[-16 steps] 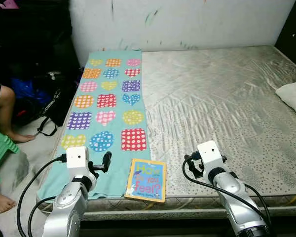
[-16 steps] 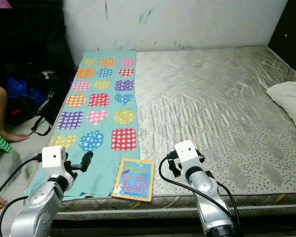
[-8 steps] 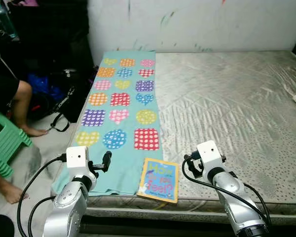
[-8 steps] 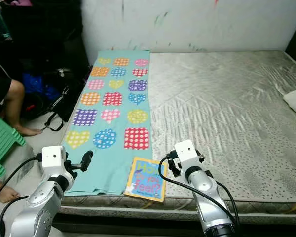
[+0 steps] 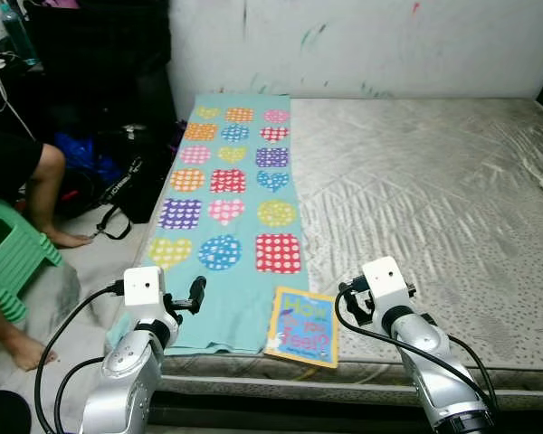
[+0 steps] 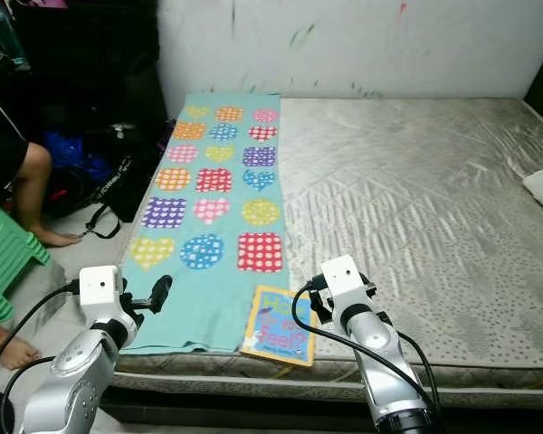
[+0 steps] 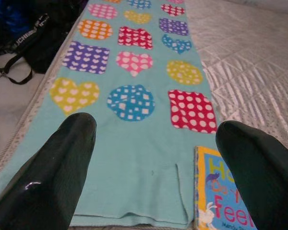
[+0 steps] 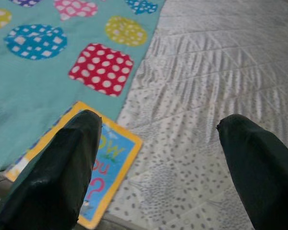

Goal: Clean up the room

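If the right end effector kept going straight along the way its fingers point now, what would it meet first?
Probably the bare mattress. The right end effector is open and aimed forward and down at the mattress beyond the bed's near edge, its centre line passing just beside the book, whose corner lies under one finger. Depth is unclear, so the book could be clipped.

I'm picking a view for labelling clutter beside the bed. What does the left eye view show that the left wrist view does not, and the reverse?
Left eye view alone: a green stool, a person's bare legs, the white wall, both silver arms, and the right gripper.

Left wrist view alone: the left gripper from close up, jaws wide open and empty.

Both: the teal patterned blanket, the picture book at the mattress edge, and the black bag on the floor.
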Controlling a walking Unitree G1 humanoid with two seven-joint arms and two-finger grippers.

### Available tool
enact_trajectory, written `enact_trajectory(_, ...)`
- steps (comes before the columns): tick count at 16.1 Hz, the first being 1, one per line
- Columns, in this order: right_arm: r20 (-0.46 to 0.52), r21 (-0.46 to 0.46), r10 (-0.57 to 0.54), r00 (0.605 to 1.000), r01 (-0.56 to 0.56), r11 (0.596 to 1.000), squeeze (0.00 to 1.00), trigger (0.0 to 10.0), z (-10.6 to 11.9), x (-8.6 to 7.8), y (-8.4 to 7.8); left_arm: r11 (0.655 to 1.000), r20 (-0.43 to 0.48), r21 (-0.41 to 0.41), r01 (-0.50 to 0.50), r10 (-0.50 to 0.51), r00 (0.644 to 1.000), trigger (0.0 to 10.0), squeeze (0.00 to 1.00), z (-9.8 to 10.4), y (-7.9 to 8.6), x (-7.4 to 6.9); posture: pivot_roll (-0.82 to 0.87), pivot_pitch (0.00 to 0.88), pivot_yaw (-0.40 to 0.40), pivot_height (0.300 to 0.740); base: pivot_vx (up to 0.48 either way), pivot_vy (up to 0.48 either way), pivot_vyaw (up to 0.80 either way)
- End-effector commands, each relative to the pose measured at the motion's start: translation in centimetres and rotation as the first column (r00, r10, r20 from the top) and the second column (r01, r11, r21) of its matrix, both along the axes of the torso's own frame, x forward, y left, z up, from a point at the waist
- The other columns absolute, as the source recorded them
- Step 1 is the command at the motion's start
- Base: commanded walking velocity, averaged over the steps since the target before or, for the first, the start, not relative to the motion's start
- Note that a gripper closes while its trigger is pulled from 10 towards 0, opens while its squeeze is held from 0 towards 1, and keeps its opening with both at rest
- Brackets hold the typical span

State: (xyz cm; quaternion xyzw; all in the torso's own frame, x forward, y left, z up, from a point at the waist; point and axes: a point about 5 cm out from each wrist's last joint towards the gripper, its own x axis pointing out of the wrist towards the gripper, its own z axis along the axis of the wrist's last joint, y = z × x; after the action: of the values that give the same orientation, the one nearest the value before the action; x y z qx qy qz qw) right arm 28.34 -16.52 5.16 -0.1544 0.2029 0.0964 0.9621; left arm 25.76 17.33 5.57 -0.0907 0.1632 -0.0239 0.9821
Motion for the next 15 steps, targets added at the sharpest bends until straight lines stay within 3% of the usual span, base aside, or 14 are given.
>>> enact_trajectory(1,0.012,0.007,0.006,1.0,-0.007,1.0,0.0,10.0,0.34,0.35,0.2,1.0,-0.007,0.009,-0.015,0.015,1.0,10.0,0.0,-0.06,0.4,0.07,-0.1,0.0,0.045,0.74,0.0,0.48,0.0)
enact_trajectory(5,0.011,0.006,0.005,1.0,-0.005,1.0,0.0,10.0,0.32,0.29,0.17,1.0,-0.006,0.012,-0.017,0.017,1.0,10.0,0.0,-0.09,0.42,0.05,-0.1,0.0,0.044,0.74,0.0,0.48,0.0)
enact_trajectory(15,0.027,0.018,-0.005,1.0,0.004,1.0,0.0,10.0,0.56,0.27,0.18,1.0,-0.003,0.011,-0.014,0.014,1.0,10.0,0.0,-0.07,0.35,-0.17,-0.1,0.0,0.044,0.74,0.0,0.0,0.0)
